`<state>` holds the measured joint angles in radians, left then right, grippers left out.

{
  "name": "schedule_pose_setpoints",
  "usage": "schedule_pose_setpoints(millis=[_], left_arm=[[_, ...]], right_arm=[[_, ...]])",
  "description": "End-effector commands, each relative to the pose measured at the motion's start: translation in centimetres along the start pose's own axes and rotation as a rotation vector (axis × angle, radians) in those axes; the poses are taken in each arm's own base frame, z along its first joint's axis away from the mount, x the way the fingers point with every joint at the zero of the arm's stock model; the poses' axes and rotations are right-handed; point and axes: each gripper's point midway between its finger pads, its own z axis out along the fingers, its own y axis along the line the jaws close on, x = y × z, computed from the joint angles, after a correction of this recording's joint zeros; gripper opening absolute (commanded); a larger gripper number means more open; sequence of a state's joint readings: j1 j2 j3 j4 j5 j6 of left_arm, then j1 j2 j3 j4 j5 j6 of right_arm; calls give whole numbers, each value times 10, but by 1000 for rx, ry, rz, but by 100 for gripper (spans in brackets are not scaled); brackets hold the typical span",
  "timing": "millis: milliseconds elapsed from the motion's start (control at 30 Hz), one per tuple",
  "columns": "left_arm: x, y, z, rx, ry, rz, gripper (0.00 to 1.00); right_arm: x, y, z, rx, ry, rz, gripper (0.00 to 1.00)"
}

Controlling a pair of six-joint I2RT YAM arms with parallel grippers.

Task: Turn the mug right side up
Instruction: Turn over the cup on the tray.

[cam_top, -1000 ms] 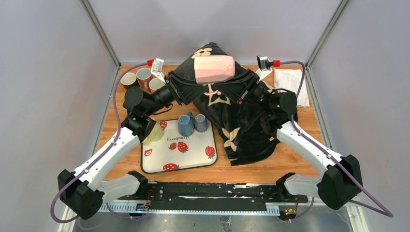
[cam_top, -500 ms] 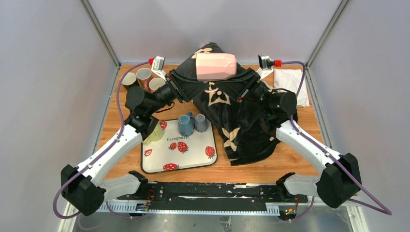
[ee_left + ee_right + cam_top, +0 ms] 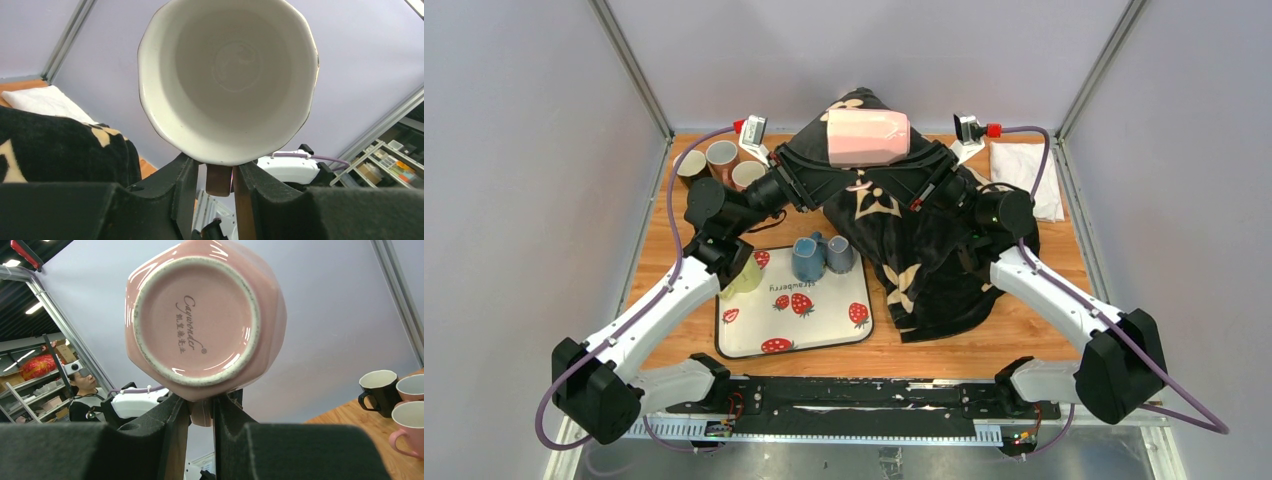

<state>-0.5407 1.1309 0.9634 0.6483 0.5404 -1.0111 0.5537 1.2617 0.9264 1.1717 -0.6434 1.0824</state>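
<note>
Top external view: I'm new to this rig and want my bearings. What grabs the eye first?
The pink mug is held on its side in mid-air over the back of the table, with the left hand at its mouth end and the right hand at its base end. Below it sprawls a black flower-patterned cloth, beside a strawberry-print tray.

Mug [image 3: 867, 138]: raised on its side above the blanket's far end.
Blanket [image 3: 924, 270]: mid-table, right of the tray.
Tray [image 3: 754, 335]: near left.
Cup pair [image 3: 807, 260]: side by side on the tray's far edge.
Lone cup [image 3: 746, 275]: tray's far-left corner, perhaps on the rim; half hidden.
Three mugs [image 3: 721, 154]: far-left corner.
Folded cloth [image 3: 1024, 165]: far-right corner.
</note>
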Motion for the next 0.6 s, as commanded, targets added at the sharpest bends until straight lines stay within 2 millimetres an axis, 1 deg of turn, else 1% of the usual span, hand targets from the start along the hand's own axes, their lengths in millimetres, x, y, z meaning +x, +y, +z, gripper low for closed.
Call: schedule_pose_setpoints(millis=[0, 133, 400, 500, 567], left_arm=[[-12, -20, 5, 62, -29, 28, 32], [-12, -20, 6, 59, -31, 25, 27], [-9, -15, 7, 52, -21, 5, 12], [-9, -15, 8, 53, -20, 3, 0], [-7, -14, 9, 54, -11, 1, 0]], right_arm=[[-11, 35, 8, -124, -21, -62, 0], [-9, 34, 7, -122, -18, -58, 0], [-6, 29, 5, -109, -17, -53, 0], [-4, 27, 4, -101, -18, -49, 0], [-3, 25, 3, -95, -19, -47, 0]])
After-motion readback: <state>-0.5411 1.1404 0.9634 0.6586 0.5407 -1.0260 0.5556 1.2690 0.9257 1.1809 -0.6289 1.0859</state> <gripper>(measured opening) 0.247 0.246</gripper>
